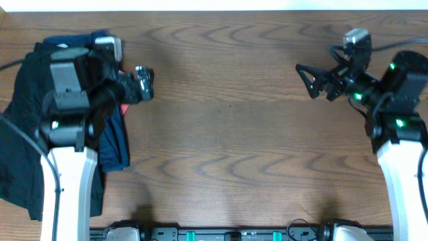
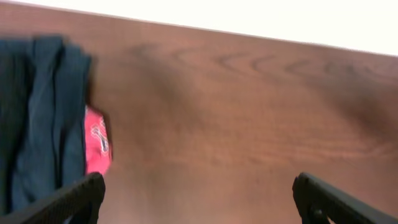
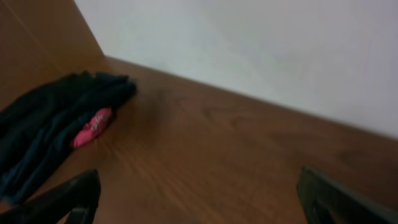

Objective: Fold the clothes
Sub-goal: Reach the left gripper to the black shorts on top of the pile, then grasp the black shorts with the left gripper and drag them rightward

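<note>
A pile of dark clothes [image 1: 27,127], black and navy blue with a pink patch, lies at the table's left edge. It also shows in the left wrist view [image 2: 43,118] and the right wrist view [image 3: 50,127]. The pink patch [image 2: 96,146] peeks out beside the navy fabric. My left gripper [image 2: 199,199] is open and empty, above the table just right of the pile. My right gripper [image 3: 199,199] is open and empty, raised above the far right of the table, and shows in the overhead view [image 1: 317,84].
The wooden table [image 1: 227,134] spreads between the two arms. A white wall [image 3: 249,50] runs along the table's far edge. The left arm's body [image 1: 67,100] covers part of the pile in the overhead view.
</note>
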`<state>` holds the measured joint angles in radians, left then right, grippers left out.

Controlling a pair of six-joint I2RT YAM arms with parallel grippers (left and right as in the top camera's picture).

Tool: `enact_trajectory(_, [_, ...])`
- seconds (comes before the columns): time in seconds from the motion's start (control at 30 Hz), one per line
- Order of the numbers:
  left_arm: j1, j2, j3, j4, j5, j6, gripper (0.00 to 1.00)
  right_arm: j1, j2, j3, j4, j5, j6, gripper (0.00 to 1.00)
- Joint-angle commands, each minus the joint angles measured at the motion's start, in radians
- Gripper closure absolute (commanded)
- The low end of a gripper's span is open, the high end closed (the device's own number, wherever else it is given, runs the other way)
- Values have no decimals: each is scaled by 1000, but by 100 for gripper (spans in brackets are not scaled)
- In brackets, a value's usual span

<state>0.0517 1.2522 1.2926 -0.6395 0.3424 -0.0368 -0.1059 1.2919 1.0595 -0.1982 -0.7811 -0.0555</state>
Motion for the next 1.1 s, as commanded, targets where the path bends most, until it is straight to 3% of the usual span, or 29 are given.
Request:
enact_trajectory(0.0, [19, 50, 25, 55, 5, 62, 2, 4, 54, 24, -5, -76, -4, 1])
enact_trajectory(0.1, [77, 121, 48, 85, -28, 61, 0, 4, 89, 24, -13, -100, -1, 1])
enact_trajectory(0.37, [290, 396, 122, 143, -327, 4, 14, 4, 115, 24, -58, -116, -5, 1])
enact_trajectory(0.53, [368, 516, 122, 179, -335, 4, 23, 4, 115, 24, -72, -113, -5, 4])
enact_trajectory(0.7, [431, 609, 122, 193, -336, -72, 24, 9, 115, 24, -85, -109, -5, 5])
enact_trajectory(0.97, [461, 648, 121, 193, -336, -74, 27, 9, 115, 23, -106, -106, -5, 6])
enact_trajectory(1.07, [460, 683, 121, 188, -332, -89, 42, 10, 115, 23, -112, -105, -5, 6])
